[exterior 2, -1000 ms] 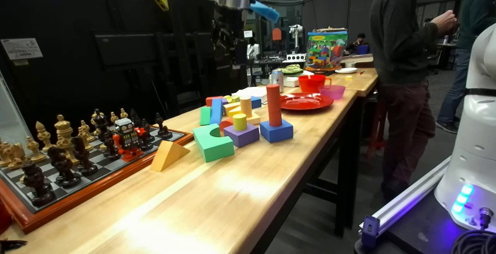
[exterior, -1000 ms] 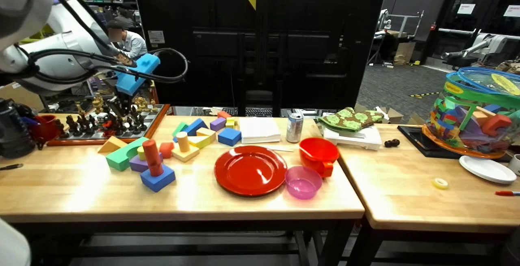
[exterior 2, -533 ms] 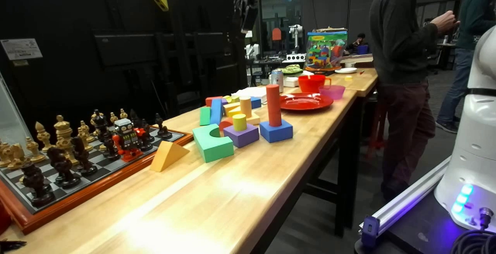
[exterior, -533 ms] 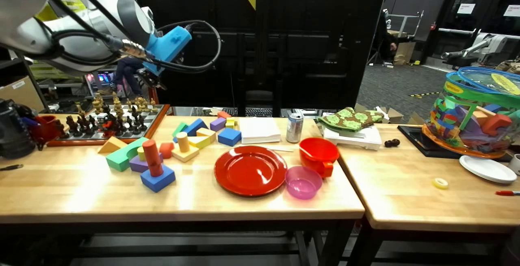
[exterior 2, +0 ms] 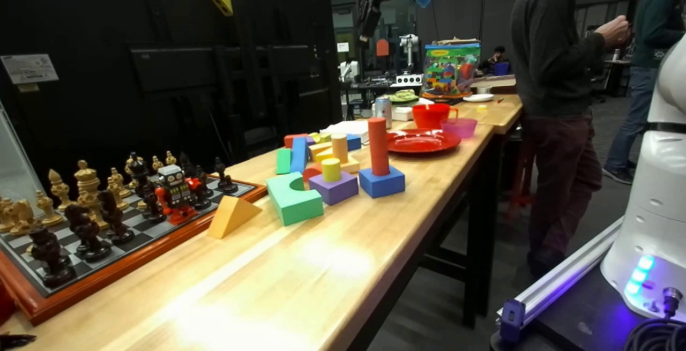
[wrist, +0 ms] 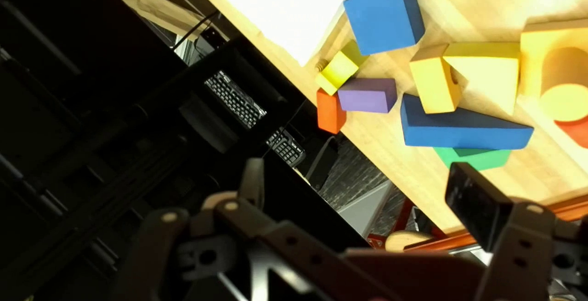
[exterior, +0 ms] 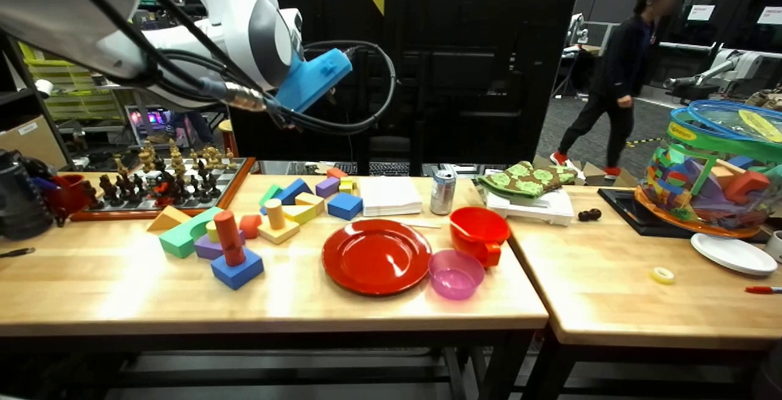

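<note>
The gripper [wrist: 360, 184], spread wide and clear of every block, is raised well above the worktop [exterior: 293, 293], near its edge along the black panel [exterior: 476, 107]. Nearest it, at that edge, lie an orange-red block [wrist: 330, 111], a yellow block [wrist: 341, 70] and a purple block [wrist: 365, 96], grouped tightly. A blue wedge [wrist: 464, 130] lies near these, a green block [wrist: 482, 159] partly hidden behind it in the wrist view. A square blue block [wrist: 383, 18] sits beside a paper stack [wrist: 285, 11]. Toward the opposite edge, a red cylinder [exterior: 228, 235] stands upright on a blue base [exterior: 238, 274]; a pink bowl [exterior: 456, 292] stands near that edge's corner, beside a red plate [exterior: 376, 256]. A chess board [exterior: 242, 177] lies along the panel edge.
</note>
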